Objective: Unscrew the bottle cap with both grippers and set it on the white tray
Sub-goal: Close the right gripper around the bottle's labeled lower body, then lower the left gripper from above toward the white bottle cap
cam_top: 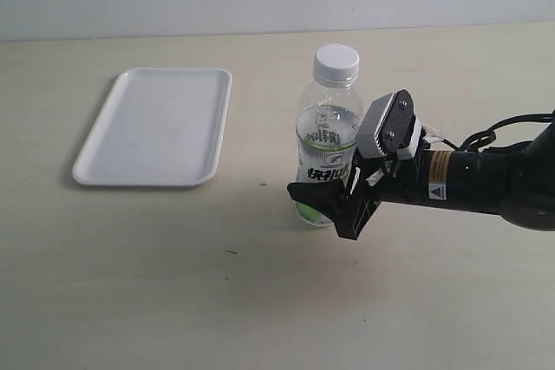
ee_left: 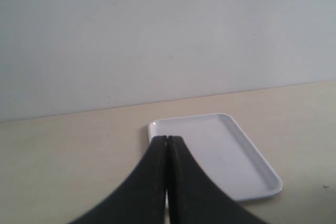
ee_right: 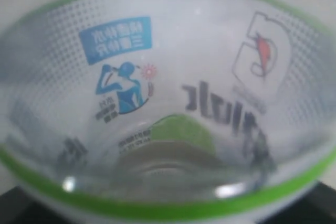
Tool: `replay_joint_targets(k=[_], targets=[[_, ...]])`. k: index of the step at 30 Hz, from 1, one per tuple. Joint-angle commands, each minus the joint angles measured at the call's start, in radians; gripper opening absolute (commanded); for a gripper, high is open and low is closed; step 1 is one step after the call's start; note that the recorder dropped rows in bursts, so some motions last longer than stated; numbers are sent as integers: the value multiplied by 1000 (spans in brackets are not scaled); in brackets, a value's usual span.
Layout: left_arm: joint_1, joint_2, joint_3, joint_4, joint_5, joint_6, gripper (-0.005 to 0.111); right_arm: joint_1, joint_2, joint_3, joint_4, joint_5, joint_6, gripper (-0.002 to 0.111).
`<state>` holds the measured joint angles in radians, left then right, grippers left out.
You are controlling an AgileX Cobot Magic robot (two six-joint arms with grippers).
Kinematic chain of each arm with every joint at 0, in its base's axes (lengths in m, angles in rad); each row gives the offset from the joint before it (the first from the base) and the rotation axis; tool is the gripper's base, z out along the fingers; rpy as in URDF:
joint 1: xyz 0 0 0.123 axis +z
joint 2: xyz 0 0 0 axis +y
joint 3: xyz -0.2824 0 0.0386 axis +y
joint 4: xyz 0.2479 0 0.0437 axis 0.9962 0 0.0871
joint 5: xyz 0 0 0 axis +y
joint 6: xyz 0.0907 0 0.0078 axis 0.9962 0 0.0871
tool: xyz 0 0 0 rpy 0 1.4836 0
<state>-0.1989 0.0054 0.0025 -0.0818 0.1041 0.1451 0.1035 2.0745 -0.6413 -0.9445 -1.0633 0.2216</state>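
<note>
Right fingers (cam_top: 314, 197) stand wide apart around the lower part of the bottle (cam_top: 328, 140), one black finger crossing in front of its label near the base. You cannot tell from any view whether they press on the plastic or only flank it. In the right wrist view the blurred label of the bottle (ee_right: 168, 77) fills almost everything.

Your left fingers (ee_left: 157, 182) are pressed together tip to tip with nothing between them, and they point over the table (ee_left: 63, 150) towards the white tray (ee_left: 220, 150).

You see the bottle upright near the middle of the table (cam_top: 173, 301), with the bottle cap (cam_top: 336, 61) on its neck. The white tray (cam_top: 156, 127) lies flat towards the table's far left edge, well apart from the bottle, with bare table between them.
</note>
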Motion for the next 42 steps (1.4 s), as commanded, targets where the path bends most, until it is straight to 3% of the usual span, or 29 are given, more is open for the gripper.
replay_joint_targets(k=[1, 5, 9, 32, 34, 40, 42], targets=[[2, -5, -3, 2, -5, 1, 0, 2, -2, -5, 1, -16, 5, 55], [2, -5, -3, 2, -5, 1, 0, 2, -2, -5, 10, -16, 7, 24], [2, -5, -3, 2, -5, 1, 0, 2, -2, -5, 29, -21, 7, 0], [2, -5, -3, -5, -22, 42, 0, 2, -14, -5, 52, -31, 30, 0], [2, -5, -3, -57, -61, -45, 0, 2, -14, -5, 52, -31, 26, 0], [2, -5, -3, -162, -380, -447, 0, 2, -14, -5, 55, -29, 17, 0], [2, -5, -3, -160, -440, -508, 0, 2, -14, -5, 55, -29, 15, 0]])
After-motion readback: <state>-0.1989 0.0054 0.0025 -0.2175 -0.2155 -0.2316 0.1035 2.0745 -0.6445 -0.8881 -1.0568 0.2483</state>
